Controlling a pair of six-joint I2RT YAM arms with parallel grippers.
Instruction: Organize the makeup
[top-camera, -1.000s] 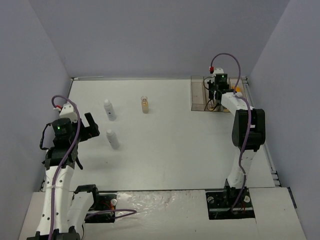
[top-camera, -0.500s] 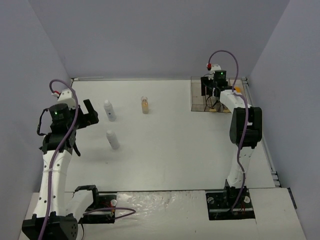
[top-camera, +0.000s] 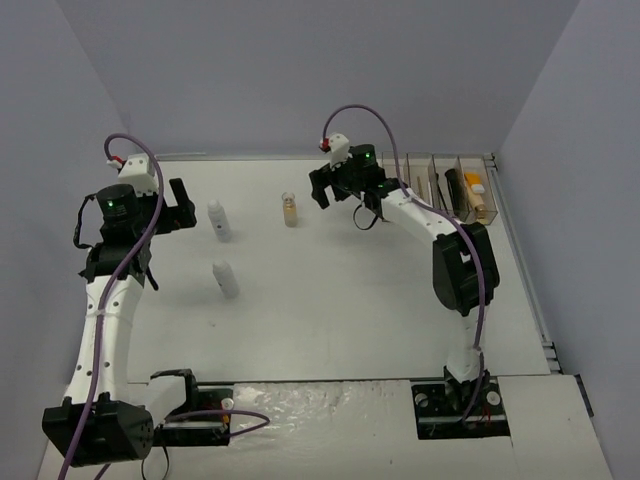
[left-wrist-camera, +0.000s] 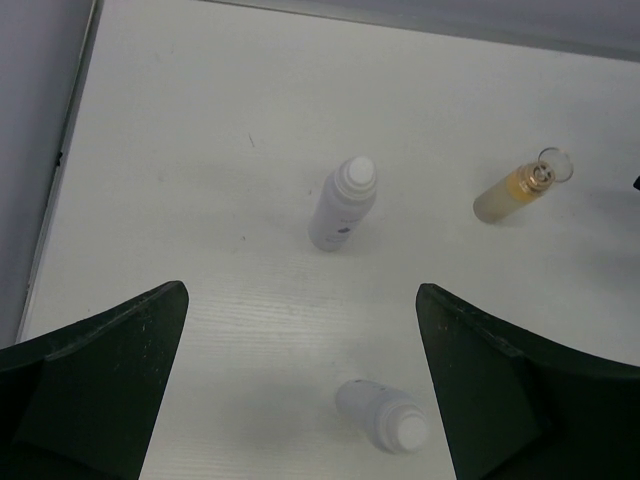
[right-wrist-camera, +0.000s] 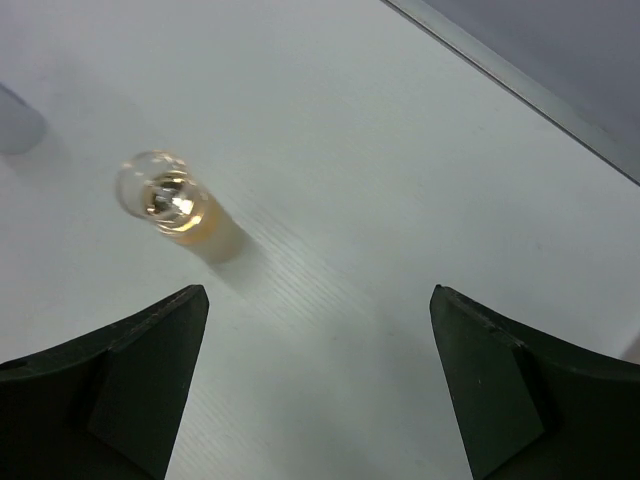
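Observation:
Two white bottles stand on the table, one farther back (top-camera: 217, 220) (left-wrist-camera: 343, 205) and one nearer (top-camera: 226, 279) (left-wrist-camera: 386, 418). A small glass bottle of tan liquid (top-camera: 290, 210) (left-wrist-camera: 518, 188) (right-wrist-camera: 175, 205) stands near the middle. My left gripper (top-camera: 184, 205) (left-wrist-camera: 300, 290) hangs open just left of the far white bottle, holding nothing. My right gripper (top-camera: 322, 190) (right-wrist-camera: 320, 290) hovers open just right of the glass bottle, also holding nothing. More makeup lies in the box: a black brush (top-camera: 452, 185) and an orange tube (top-camera: 478, 196).
The clear smoky compartment box (top-camera: 418, 170) sits at the far right corner against the back edge. Grey walls close in the table on the left, back and right. Both arm bases stand at the near edge.

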